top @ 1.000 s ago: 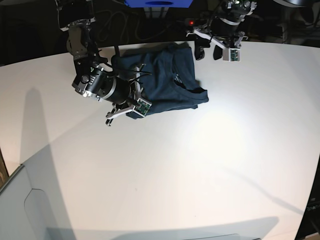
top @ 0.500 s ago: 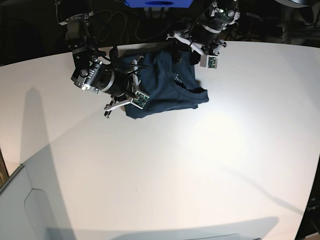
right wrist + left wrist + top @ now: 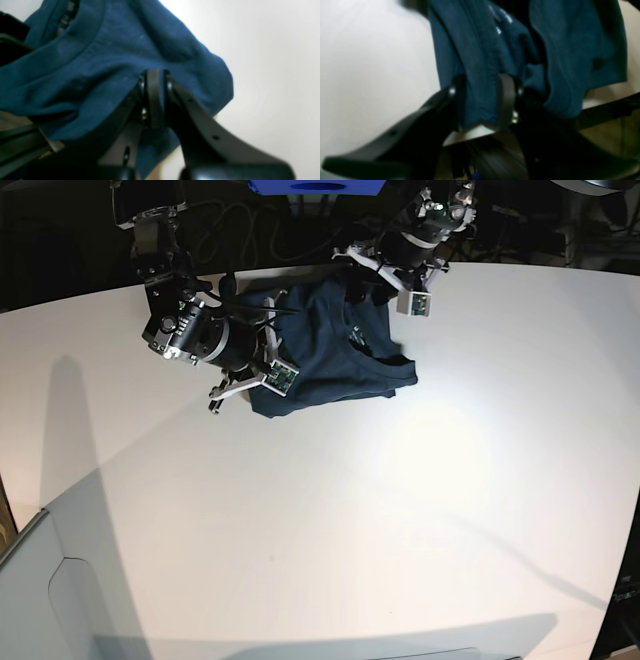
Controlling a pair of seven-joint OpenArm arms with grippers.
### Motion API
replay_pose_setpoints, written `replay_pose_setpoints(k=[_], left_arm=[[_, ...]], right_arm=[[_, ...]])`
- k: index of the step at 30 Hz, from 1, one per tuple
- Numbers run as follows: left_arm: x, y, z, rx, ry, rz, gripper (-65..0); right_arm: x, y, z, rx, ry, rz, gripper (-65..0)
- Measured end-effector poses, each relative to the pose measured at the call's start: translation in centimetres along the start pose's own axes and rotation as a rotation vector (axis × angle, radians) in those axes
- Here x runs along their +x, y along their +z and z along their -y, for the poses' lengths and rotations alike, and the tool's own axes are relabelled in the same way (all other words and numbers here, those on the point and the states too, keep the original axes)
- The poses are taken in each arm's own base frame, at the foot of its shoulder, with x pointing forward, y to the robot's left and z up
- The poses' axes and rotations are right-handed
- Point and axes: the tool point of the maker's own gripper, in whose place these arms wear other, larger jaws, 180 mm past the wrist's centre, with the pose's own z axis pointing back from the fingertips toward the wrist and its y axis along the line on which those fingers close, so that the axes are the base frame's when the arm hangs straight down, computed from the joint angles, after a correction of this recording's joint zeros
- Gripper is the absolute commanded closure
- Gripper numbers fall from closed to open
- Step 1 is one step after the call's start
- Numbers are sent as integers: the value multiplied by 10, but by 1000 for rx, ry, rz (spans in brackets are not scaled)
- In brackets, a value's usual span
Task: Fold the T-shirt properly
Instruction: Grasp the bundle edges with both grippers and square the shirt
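left claw (image 3: pixel 480 100) straddling a bunched fold of the t-shirt (image 3: pixel 330 345) at the table (image 3: pixel 400 510) back edge, jaws on either side of the cloth, grip not yet clearly firm. right claw (image 3: pixel 153 97) pinching the t-shirt's near-left edge, jaws tight together on fabric. lying partly folded toward the table's back edge, neck opening showing. risking a slip at the left claw if only a thin layer is being caught, likely dragging the fold crooked or dropping cloth over the table edge.
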Motion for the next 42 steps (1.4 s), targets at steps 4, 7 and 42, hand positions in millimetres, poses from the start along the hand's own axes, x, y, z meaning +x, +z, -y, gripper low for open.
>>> replay_pose_setpoints(k=[4, 7, 42], left_arm=[[-4, -1, 13, -38, -11, -12, -55], [-4, -2, 16, -43, -10, -13, 0], [-6, 13, -44, 113, 7, -14, 0]], right_arm=[[0, 0, 0, 0, 0, 1, 0], [0, 0, 1, -1, 1, 0, 0], [1, 0, 2, -3, 2, 2, 0]])
